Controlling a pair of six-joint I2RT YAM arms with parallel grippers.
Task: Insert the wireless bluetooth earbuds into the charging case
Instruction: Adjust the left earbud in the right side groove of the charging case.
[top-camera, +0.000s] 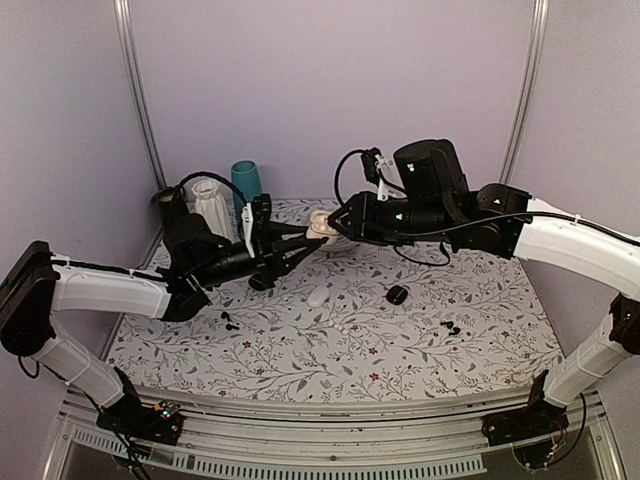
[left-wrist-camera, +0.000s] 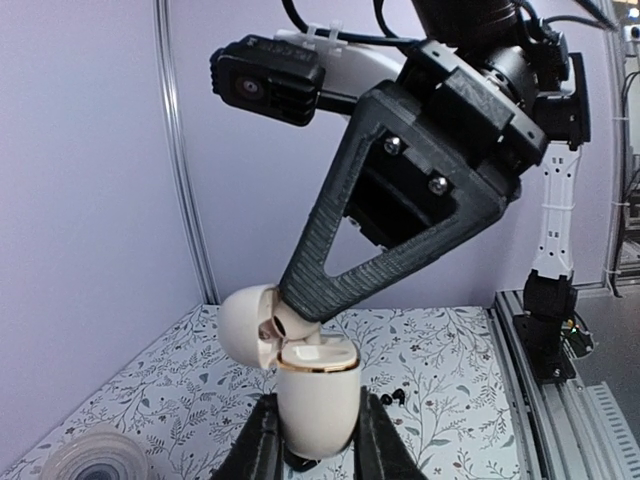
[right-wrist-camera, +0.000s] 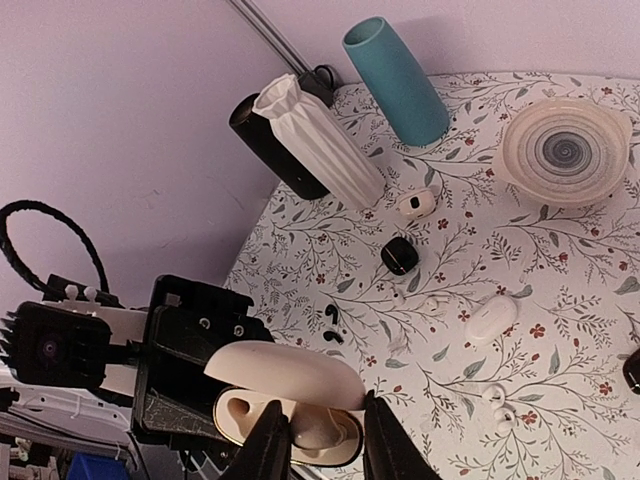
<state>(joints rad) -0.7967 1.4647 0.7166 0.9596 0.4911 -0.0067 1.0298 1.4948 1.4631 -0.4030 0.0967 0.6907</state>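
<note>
Up above the table, the small shiny white round case (left-wrist-camera: 318, 385) sits open, squeezed by the left pincer (left-wrist-camera: 318, 425). The right pincer (right-wrist-camera: 322, 412) pinches a tiny white plastic earbud (right-wrist-camera: 318, 432) in its well.

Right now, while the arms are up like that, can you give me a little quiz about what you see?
1. True or false: the charging case has its lid shut.
2. Which tool grips the case's bottom half? A) left tool B) right tool C) neither
3. Fill in: the right tool pinches a tiny white ____ at the open case.

Key:
1. False, the lid is open.
2. A.
3. earbud.
</note>
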